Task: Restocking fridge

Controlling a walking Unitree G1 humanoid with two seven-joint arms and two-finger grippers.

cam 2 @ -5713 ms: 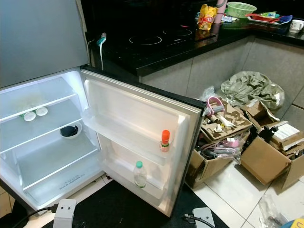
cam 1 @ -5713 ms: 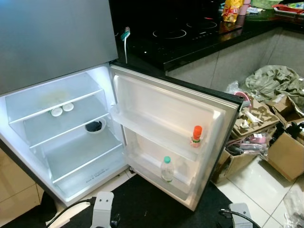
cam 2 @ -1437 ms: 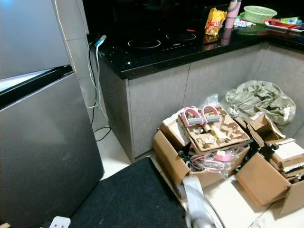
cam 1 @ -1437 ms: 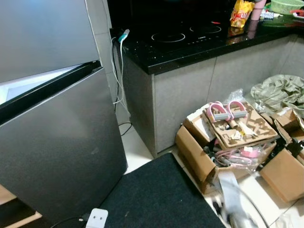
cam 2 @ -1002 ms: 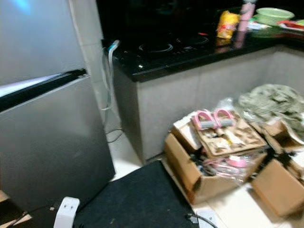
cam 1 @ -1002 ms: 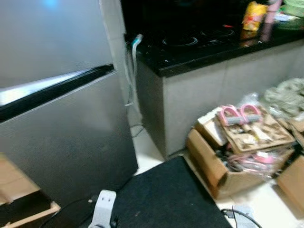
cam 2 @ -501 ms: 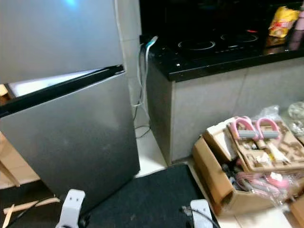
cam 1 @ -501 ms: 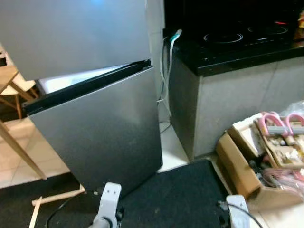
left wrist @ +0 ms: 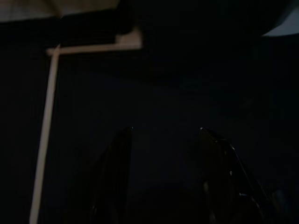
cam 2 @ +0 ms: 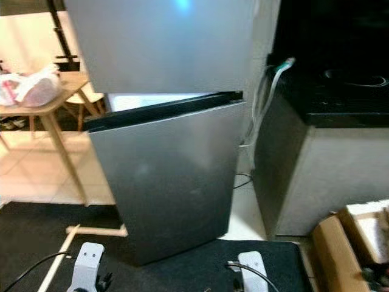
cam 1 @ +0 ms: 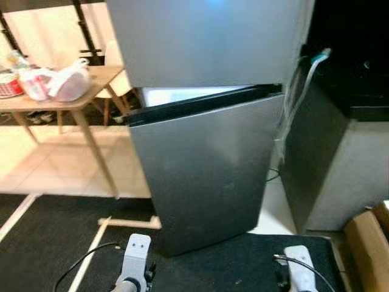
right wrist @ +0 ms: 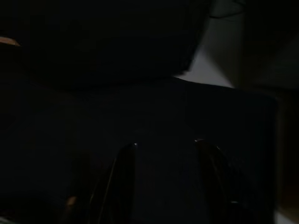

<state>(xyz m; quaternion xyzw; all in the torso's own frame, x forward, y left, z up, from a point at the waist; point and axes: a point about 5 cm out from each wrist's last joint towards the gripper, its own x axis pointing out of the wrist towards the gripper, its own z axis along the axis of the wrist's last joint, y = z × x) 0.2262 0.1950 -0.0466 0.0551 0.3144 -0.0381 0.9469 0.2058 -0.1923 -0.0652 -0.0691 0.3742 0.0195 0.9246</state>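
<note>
Fridge (cam 1: pixel 206 164) stands in the middle of my head views, a tall silver cabinet. Its lower door (cam 1: pixel 203 179) is not quite seated: the left end sits proud of the cabinet and a strip of lit interior (cam 1: pixel 182 95) shows above the door's dark top edge. I judge the door has only swung to rather than latched, which is why that wedge of light remains. I cannot see any shelves or what they hold from here.

Both arms hang idle at the bottom of the frame, above the black mat (cam 1: pixel 243 261) in front of the fridge. The left gripper (left wrist: pixel 166 177) has its two fingers spread apart with nothing between them, pointing down at the dark mat. The right gripper (right wrist: pixel 163 182) looks the same: fingers parted, nothing held. Neither carries stock, so I take it I am between loads.

At upper left a wooden table (cam 1: pixel 58 100) carries a white plastic bag (cam 1: pixel 70 79), knotted and bulging, and a couple of small containers (cam 1: pixel 21 82) beside it. What is in them I cannot tell; they look like the likeliest source of the next items. At lower right the corner of a cardboard box (cam 1: pixel 368 237) shows beside the grey counter (cam 1: pixel 340 164).
</note>
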